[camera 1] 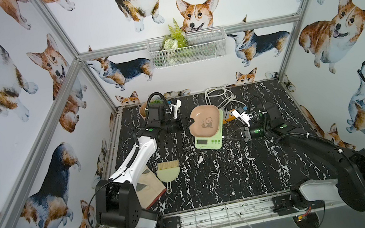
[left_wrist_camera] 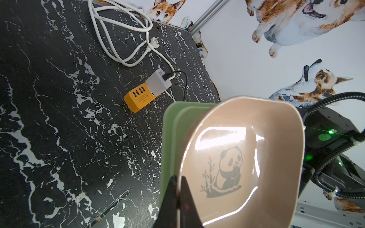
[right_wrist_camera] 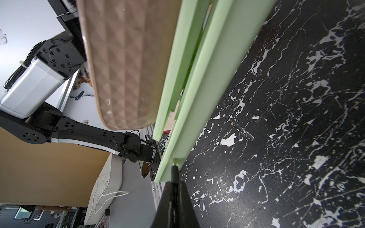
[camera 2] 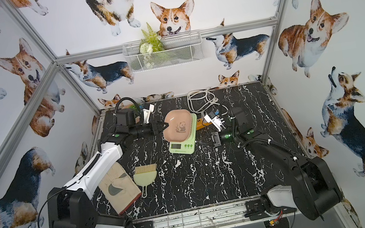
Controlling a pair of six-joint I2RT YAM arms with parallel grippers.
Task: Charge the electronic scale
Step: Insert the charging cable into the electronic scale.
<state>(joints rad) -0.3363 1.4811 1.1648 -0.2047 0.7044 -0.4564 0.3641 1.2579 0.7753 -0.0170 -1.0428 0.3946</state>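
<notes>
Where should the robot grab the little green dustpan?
Probably by its thin handle, coming straight down from above. The dustpan lies flat on the table, likely too wide and low to pinch, while the handle sticks out toward the front edge.

The electronic scale (camera 1: 208, 142), flat and pale green with a dark front display, lies on the tabletop (camera 1: 212, 177) just beside the orange power strip (left_wrist_camera: 138, 99), its pink-beige panda tray (camera 1: 203, 117) on top, shifted toward the side away from it.

Pale green electronic scale (camera 1: 207, 143), pink-beige panda tray (camera 1: 204, 118), orange power strip (left_wrist_camera: 138, 99)
</notes>
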